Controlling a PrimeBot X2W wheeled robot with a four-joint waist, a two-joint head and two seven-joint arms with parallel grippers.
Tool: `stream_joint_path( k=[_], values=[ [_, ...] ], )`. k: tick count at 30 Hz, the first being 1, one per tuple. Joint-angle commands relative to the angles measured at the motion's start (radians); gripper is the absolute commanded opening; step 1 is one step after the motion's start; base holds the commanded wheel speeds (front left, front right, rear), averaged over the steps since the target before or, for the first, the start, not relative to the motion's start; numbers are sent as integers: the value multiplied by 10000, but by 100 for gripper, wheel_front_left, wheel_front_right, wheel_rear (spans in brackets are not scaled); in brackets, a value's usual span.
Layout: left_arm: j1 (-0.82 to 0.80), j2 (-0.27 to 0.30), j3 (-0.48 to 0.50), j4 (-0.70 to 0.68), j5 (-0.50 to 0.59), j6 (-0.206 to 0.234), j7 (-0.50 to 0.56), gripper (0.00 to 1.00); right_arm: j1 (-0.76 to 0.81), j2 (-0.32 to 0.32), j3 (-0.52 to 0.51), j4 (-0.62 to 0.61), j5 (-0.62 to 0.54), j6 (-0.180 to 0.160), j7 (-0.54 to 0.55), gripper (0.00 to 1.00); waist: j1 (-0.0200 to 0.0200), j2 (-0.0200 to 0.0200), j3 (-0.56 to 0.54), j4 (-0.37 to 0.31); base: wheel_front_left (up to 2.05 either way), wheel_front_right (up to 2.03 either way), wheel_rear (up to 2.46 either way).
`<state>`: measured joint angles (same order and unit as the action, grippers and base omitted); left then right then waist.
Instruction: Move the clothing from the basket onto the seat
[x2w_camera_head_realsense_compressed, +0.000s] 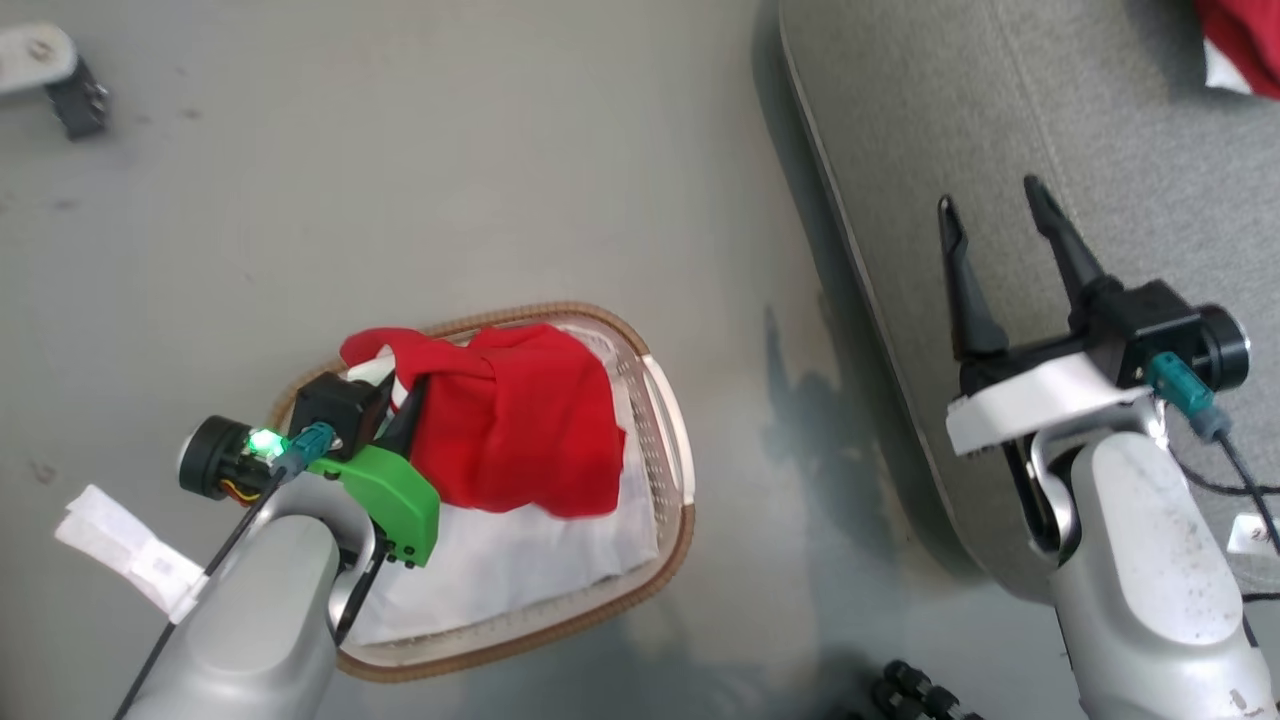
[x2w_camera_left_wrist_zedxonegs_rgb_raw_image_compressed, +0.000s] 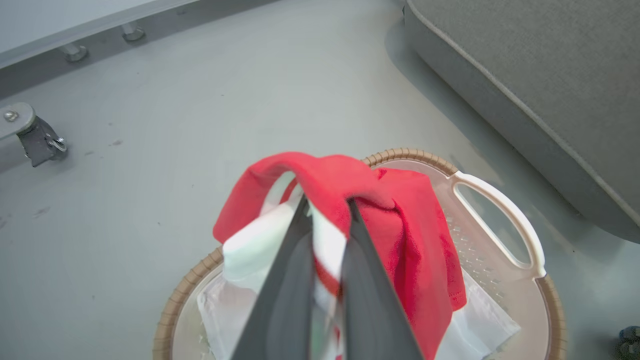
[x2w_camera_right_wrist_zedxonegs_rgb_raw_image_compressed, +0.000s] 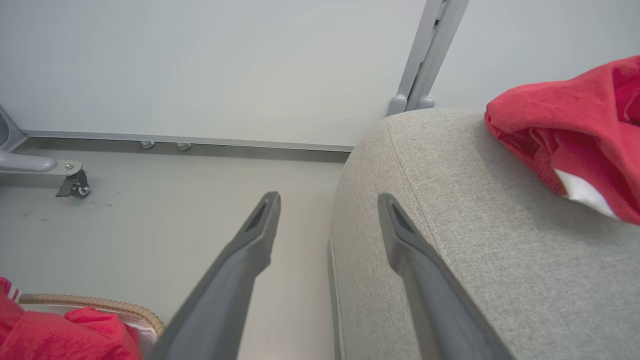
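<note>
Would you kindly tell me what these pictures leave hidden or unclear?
Left gripper: head view hides its fingertips behind the red clothing.
Second red garment on the seat: cut off by the head view's corner.
Basket floor: covered by the white sheet.
Dark object: cut off by head view's bottom edge.

bare grey floor, a wall panel and a few stray bits

the grey floor (x2w_camera_head_realsense_compressed: 450, 150) is smooth, with faint scuffs and dark marks. a dark caster (x2w_camera_head_realsense_compressed: 75, 100) under a pale metal bracket stands at the upper left of the head view. in the right wrist view a pale wall panel (x2w_camera_right_wrist_zedxonegs_rgb_raw_image_compressed: 200, 65) meets the floor along a grey rail (x2w_camera_right_wrist_zedxonegs_rgb_raw_image_compressed: 225, 142), with two small metal feet (x2w_camera_right_wrist_zedxonegs_rgb_raw_image_compressed: 183, 146) just below it and a grey upright post (x2w_camera_right_wrist_zedxonegs_rgb_raw_image_compressed: 430, 50) further right. a plain white sheet (x2w_camera_head_realsense_compressed: 520, 560) lies crumpled. a white paper strip (x2w_camera_head_realsense_compressed: 120, 550) shows at the head view's lower left, a dark ribbed object (x2w_camera_head_realsense_compressed: 915, 690) at its bottom edge.
</note>
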<state>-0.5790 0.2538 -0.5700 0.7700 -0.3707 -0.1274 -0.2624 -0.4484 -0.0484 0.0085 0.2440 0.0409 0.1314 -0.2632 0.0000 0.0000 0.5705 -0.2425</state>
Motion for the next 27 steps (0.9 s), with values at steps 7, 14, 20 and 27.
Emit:
stream_joint_path(
  k=[7, 14, 20, 27],
  values=[
    [179, 576, 157, -1422, 389, 6, -33, 0, 888, -40, 88, 388, -276, -14, -24, 100, 0, 0, -2765, 891, 0, 0, 0],
    [-514, 1225, -55, -2433, 356, -28, 209, 0, 1383, -40, 403, 624, -346, -14, -24, 100, 0, 0, -3986, 964, 0, 0, 0],
    [-1427, 1823, -289, -3536, 4, -35, 962, 0, 1450, -37, 871, 678, -360, -14, -22, 100, 0, 0, -4584, 995, 0, 0, 0],
    [-2489, 1962, -574, -3992, -188, -38, 1535, 0, 1280, -37, 1393, 693, -234, -14, -24, 100, 0, 0, -4853, 1054, 0, 0, 0]
  ],
)
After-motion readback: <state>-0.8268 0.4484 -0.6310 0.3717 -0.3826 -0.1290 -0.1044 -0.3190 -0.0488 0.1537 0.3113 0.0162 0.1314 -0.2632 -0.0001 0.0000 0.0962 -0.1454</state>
